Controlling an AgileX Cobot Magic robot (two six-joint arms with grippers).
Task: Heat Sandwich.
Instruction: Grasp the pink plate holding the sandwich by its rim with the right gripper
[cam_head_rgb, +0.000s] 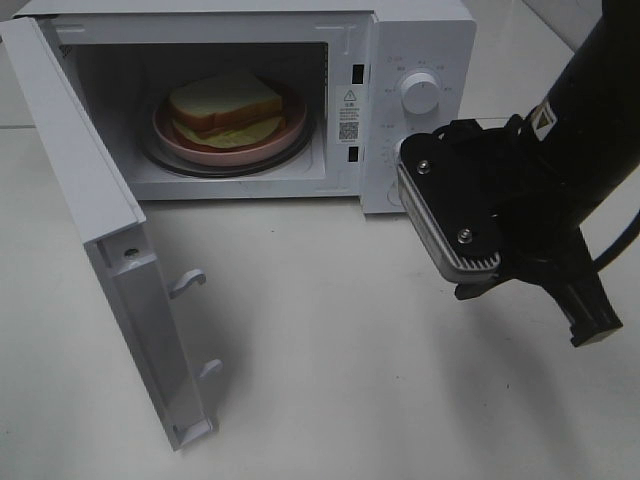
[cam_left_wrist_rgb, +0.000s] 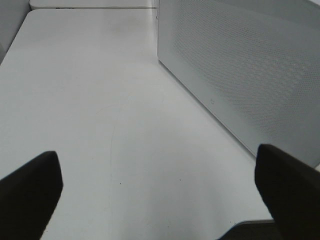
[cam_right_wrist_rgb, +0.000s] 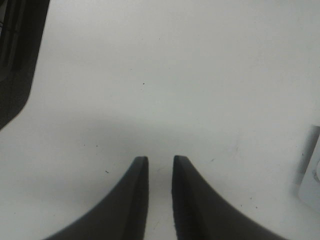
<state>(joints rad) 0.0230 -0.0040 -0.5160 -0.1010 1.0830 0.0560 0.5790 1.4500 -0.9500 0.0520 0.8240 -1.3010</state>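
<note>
The right hand (cam_right_wrist_rgb: 160, 160) hangs over the bare desk (cam_head_rgb: 350, 380) in front of the microwave (cam_head_rgb: 440, 50), on its control-panel side, and points down at the desk top. Its two dark fingers (cam_right_wrist_rgb: 135, 200) stand narrow, with only a thin strip of desk showing between them, and they hold nothing. The right arm (cam_head_rgb: 590, 110) comes in from that same side and covers the lower part of the panel, beneath the round knob (cam_head_rgb: 419, 93).

The left hand (cam_left_wrist_rgb: 156, 150) is spread wide and empty, low over the desk on the hinge side of the microwave. Just beyond it stands a white perforated panel (cam_left_wrist_rgb: 240, 65). This is probably the outer face of the open door, though the wrist view is too tight to be sure.

The door (cam_head_rgb: 70, 150) is swung fully open, away from the microwave's cavity, and its two latch hooks (cam_head_rgb: 188, 283) stick out from its free edge.

Farthest back, the sandwich (cam_head_rgb: 225, 100) lies inside the microwave's cavity, flat on a round pink plate (cam_head_rgb: 255, 148). Its white top slice faces up, and yellow and pale green filling shows at the edge nearest the opening. Neither hand touches it. It is well apart from the right hand, which stays outside the cavity in front of the panel. The open door stands between the sandwich and the left hand.
</note>
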